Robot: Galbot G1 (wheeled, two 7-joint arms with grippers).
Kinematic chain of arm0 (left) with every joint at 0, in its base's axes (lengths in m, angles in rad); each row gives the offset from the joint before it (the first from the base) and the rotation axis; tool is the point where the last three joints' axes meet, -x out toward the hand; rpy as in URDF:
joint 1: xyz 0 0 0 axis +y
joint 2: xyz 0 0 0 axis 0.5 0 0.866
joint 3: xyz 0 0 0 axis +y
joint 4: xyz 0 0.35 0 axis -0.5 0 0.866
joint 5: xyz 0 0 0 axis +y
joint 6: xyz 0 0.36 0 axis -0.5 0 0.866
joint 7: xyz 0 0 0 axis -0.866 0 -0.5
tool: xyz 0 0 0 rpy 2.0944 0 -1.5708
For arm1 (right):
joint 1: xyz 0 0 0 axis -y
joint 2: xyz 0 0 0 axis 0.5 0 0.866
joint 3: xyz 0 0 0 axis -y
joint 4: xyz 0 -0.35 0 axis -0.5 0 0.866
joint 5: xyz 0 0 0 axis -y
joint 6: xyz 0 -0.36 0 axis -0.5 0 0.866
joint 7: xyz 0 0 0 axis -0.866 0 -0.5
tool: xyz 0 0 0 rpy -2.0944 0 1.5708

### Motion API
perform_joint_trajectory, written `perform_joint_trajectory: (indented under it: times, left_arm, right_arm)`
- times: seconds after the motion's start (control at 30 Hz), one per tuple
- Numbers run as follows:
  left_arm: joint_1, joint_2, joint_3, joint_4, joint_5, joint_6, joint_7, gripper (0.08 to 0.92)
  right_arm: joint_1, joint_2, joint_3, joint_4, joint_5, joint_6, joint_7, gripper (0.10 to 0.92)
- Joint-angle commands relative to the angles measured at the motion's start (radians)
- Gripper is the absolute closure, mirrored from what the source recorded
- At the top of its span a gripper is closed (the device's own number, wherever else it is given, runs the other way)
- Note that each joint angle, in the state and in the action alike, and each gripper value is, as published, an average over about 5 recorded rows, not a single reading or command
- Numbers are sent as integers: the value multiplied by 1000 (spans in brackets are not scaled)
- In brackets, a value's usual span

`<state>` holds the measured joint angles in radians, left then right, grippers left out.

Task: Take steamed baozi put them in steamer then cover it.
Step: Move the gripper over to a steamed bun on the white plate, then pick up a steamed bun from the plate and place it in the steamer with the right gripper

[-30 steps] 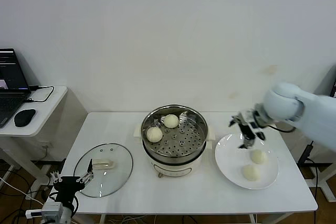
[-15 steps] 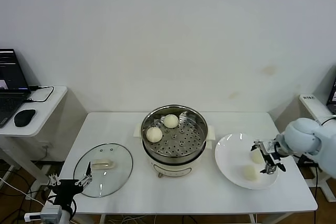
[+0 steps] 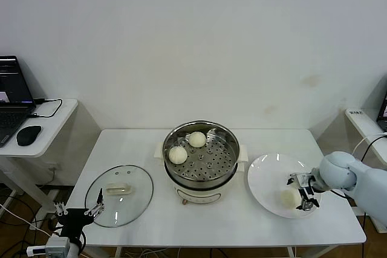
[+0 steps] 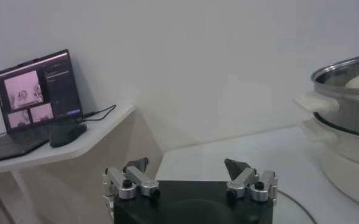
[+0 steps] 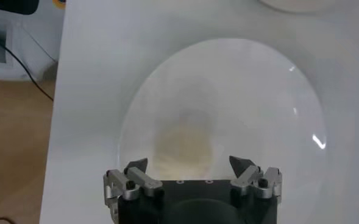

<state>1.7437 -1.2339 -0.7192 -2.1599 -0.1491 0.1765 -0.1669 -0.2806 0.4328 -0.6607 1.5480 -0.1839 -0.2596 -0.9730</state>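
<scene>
The steamer (image 3: 201, 155) stands mid-table with two steamed baozi, one (image 3: 178, 154) at its left and one (image 3: 196, 139) at the back. One more baozi (image 3: 288, 197) lies on the white plate (image 3: 266, 173); the fourth does not show clearly. My right gripper (image 3: 305, 191) is low over the plate's right part, open. In the right wrist view a baozi (image 5: 182, 146) lies just ahead of the open right gripper (image 5: 190, 163), not gripped. The cover (image 3: 119, 195) lies flat on the table at left. My left gripper (image 3: 78, 212) is parked open above the table's front-left edge; it also shows in the left wrist view (image 4: 188, 173).
A side desk at far left holds a laptop (image 3: 11, 98) and a mouse (image 3: 28, 135). The steamer's wall (image 4: 350, 103) shows at the edge of the left wrist view. The plate sits close to the table's right edge.
My right gripper has come down from above the plate's far edge to low over the plate's right part, beside the buns. My left gripper has sunk slightly.
</scene>
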Motion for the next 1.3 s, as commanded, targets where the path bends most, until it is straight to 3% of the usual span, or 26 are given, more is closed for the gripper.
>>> perform_joint_trajectory:
  times: [0.03,0.23,0.67,1.07,1.3]
  left_arm:
    - [-1,-1,1,3,0,0,0,177]
    - [0,-1,-1,3,0,-1,0,177]
    - [3,-4,-7,-3,-2,-1,0,177]
    - [-3,0,-5,-10,-5,-1,0,177]
    - [-11,11,-5,-12,-12,-1,1,177]
  right_arm:
    - [-51,42,35,-67,-16,0,7,203]
    - [-52,66,38,-80,-14,-7,3,211]
    - [-11,48,32,-70,3,-14,-16,423]
    - [378,23,-120,-40,177,-35,-64,431]
    - [657,106,-238,-70,288,-59,-66,428]
